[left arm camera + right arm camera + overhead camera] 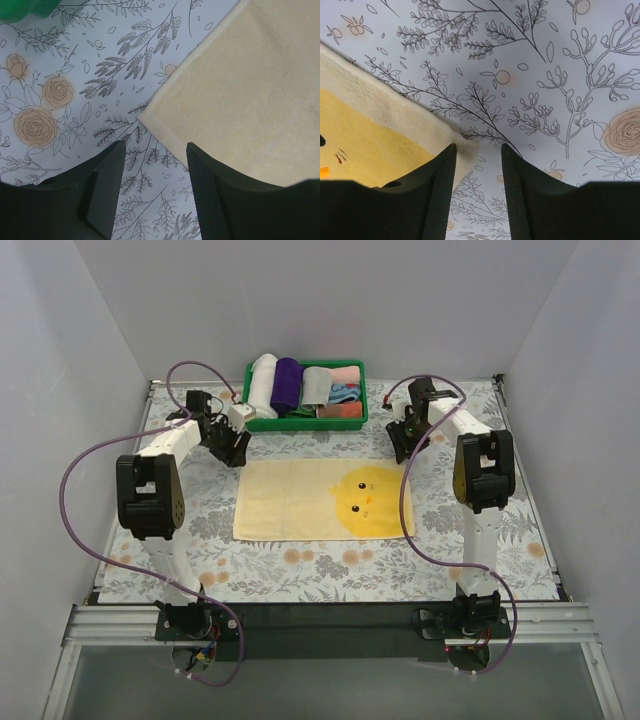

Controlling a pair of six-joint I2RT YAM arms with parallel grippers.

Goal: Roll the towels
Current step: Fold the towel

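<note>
Top external view has both arms reaching forward from their bases and bent down at the elbow. The left gripper is at the far left corner of the yellow towel and the right gripper is at its far right corner. That towel lies flat and unrolled in the middle of the flowered tablecloth, with its chick print toward the right. Behind it a green basket holds the grey towel, rolled, between a purple roll and folded pink and blue cloths. The wrist views show the fingers, and both pairs stand apart, holding nothing. The left fingers have the towel corner just ahead of their gap, while the right fingers have the corner reaching into theirs. Whether the right pair touches the cloth cannot be told.
</note>
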